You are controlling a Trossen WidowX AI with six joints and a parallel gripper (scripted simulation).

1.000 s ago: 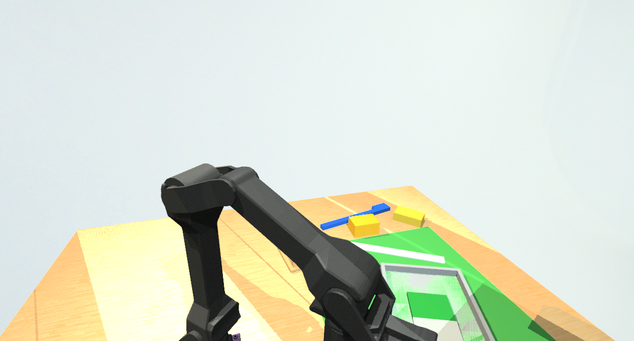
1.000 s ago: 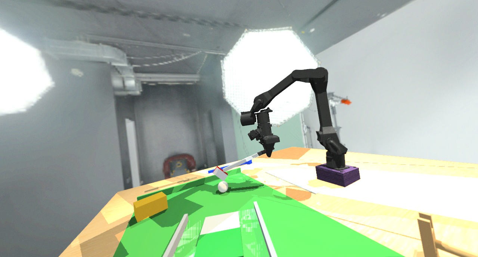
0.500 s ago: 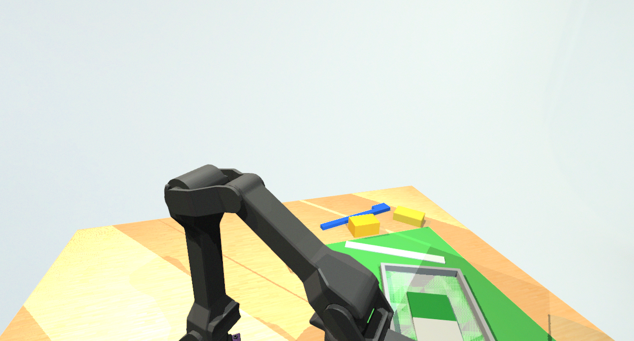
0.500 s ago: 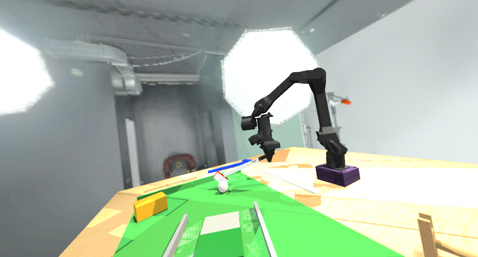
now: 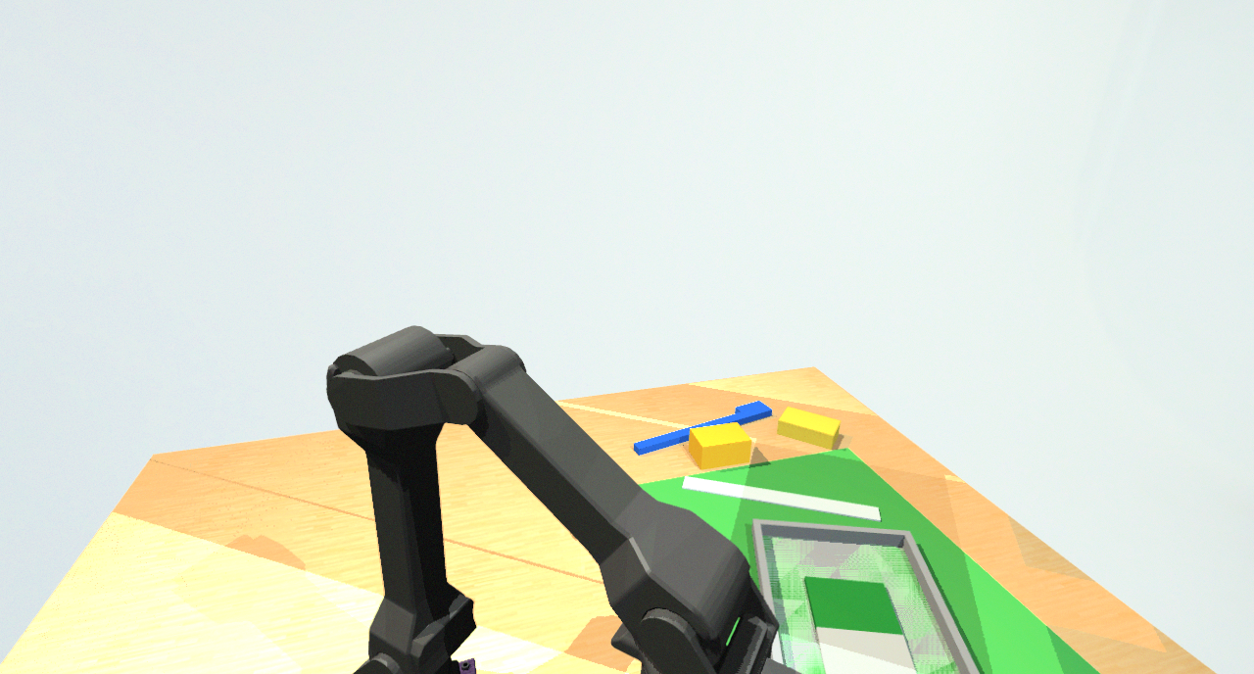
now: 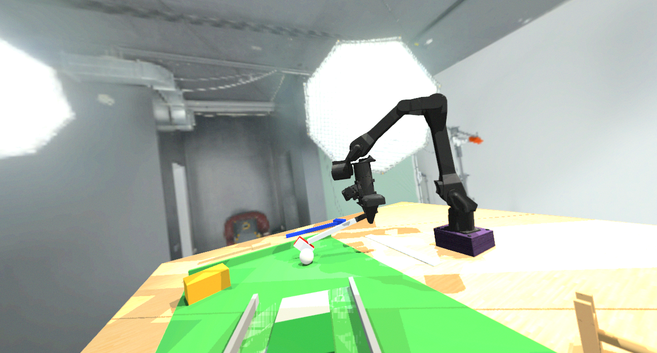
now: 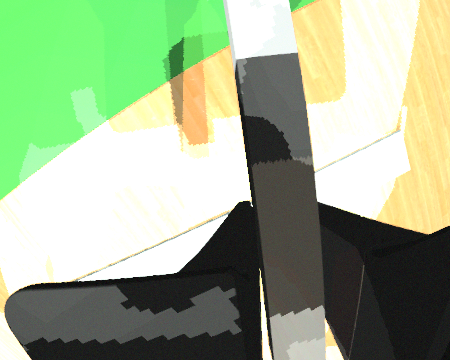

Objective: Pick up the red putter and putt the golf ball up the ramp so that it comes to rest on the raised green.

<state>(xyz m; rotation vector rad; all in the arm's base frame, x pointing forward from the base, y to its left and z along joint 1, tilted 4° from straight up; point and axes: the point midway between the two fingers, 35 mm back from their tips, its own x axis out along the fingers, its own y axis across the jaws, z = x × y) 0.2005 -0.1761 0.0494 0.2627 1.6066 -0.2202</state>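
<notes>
My gripper (image 6: 370,219) (image 7: 267,210) is shut on the dark handle of the red putter, whose white shaft (image 6: 332,230) (image 7: 265,30) slants down to the left in the exterior view. The putter head (image 6: 303,243), white-faced with red edges, is low over the green mat, just behind the white golf ball (image 6: 306,256). The two overlap there; I cannot tell if they touch. Nearer that camera, a lane with grey walls (image 6: 364,316) (image 5: 833,532) holds a white panel (image 6: 305,306) (image 5: 863,650) and a dark green panel (image 6: 301,335) (image 5: 850,604). The top view hides the ball and putter.
A blue putter (image 5: 670,437) (image 6: 310,230) lies on the wooden table. A yellow block (image 6: 206,284) sits at the mat's left edge in the exterior view; two yellow blocks (image 5: 719,447) (image 5: 807,428) show in the top view. A wooden stand (image 6: 586,321) is at lower right.
</notes>
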